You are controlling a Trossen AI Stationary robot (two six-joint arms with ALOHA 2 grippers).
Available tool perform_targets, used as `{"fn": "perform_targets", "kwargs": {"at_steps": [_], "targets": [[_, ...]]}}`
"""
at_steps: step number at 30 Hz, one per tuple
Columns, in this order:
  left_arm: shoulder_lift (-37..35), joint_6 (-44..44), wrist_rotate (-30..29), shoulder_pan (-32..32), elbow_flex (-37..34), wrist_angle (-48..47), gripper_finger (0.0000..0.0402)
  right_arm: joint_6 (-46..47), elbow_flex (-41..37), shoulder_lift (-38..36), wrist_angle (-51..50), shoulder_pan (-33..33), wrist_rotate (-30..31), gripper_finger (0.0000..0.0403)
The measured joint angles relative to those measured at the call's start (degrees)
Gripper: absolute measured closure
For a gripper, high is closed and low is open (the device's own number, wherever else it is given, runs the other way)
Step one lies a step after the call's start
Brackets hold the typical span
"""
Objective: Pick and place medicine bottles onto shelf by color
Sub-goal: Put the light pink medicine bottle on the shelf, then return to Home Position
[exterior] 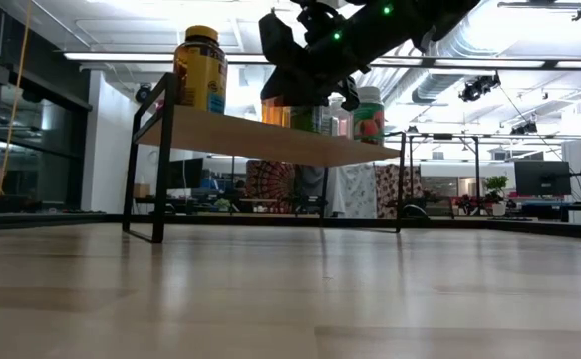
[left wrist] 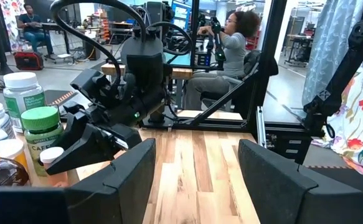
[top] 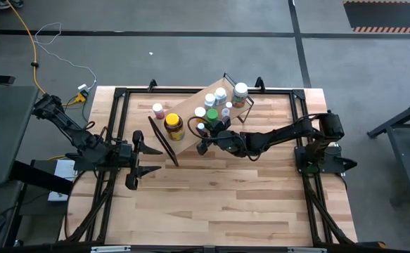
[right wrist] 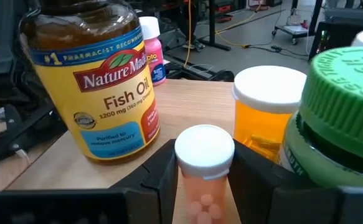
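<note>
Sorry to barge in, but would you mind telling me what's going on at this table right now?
The robot is sorting medicine bottles onto the shelf. The right claw is over the shelf board, closed on a small orange bottle with a white cap, between the fish oil jar and a green-capped bottle. A pink bottle stands on the shelf, behind the fish oil jar. The left claw waits open over the table.

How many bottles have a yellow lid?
1. The yellow-lidded jar stands at the shelf's left end in the high view. The right arm may hide other bottles.
</note>
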Motion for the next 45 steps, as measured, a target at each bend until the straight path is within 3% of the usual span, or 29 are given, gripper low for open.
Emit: {"fn": "perform_targets", "kwargs": {"at_steps": [7,16,20,32,39,41,45], "targets": [[0.0,0.0,0.0,0.0,0.0,0.0,0.0184,-3.4,0.0,0.0,0.0,0.0,0.2,0.0272],[0.0,0.0,0.0,0.0,0.0,0.0,0.0185,-4.3,-0.1,0.1,-0.1,0.1,0.3,0.0153],[0.0,0.0,0.0,0.0,0.0,0.0,0.0185,-3.8,-0.1,-0.5,-2.1,0.1,-1.0,0.0122],[0.0,0.8,-5.3,0.0,0.0,0.0,0.0183,-2.6,-0.1,-8.0,-14.1,3.7,-4.9,0.0116],[0.1,6.1,-14.7,3.3,0.0,-2.6,0.0188,-1.2,-0.1,-13.1,-24.6,9.7,-6.1,0.0116],[-0.4,6.7,-11.1,6.8,0.0,-3.6,0.0188,0.4,-0.1,-14.6,-28.4,11.1,-5.9,0.0116],[-3.3,6.1,6.6,17.5,0.0,-7.4,0.0205,2.7,-0.1,-17.1,-34.1,13.5,-3.0,0.0116]]}}
